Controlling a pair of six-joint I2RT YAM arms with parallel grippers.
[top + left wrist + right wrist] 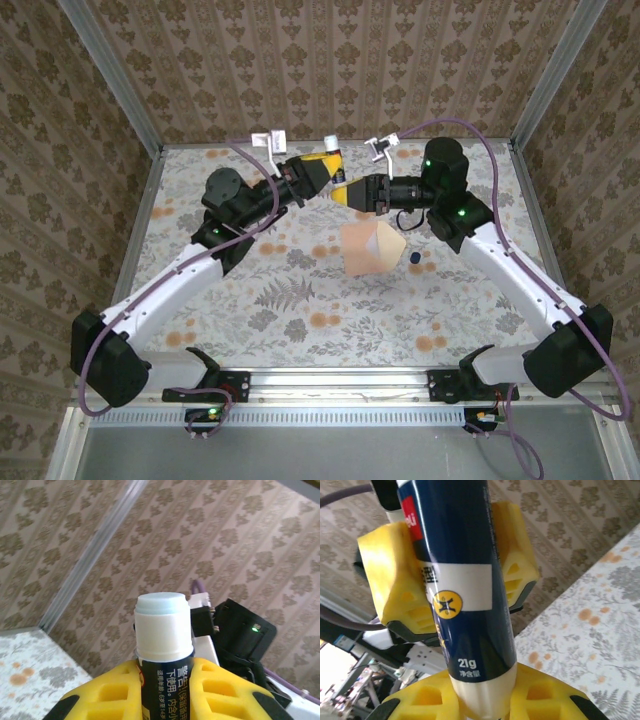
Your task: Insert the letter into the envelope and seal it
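glue stick (462,555) is gripped by left tool (325,172) and right tool (345,193) | envelope (368,250) is seen at 5 o'clock, nearer right tool | its tip is turned to 3 o'clock

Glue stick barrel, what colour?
Dark blue with a white band; the glue stick shows best in the right wrist view.

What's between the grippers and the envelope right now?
Nothing visible lies between them. But the left gripper and right gripper both have jaws shut on a glue stick, held above the table beyond the envelope. A small dark blue piece lies beside the envelope.
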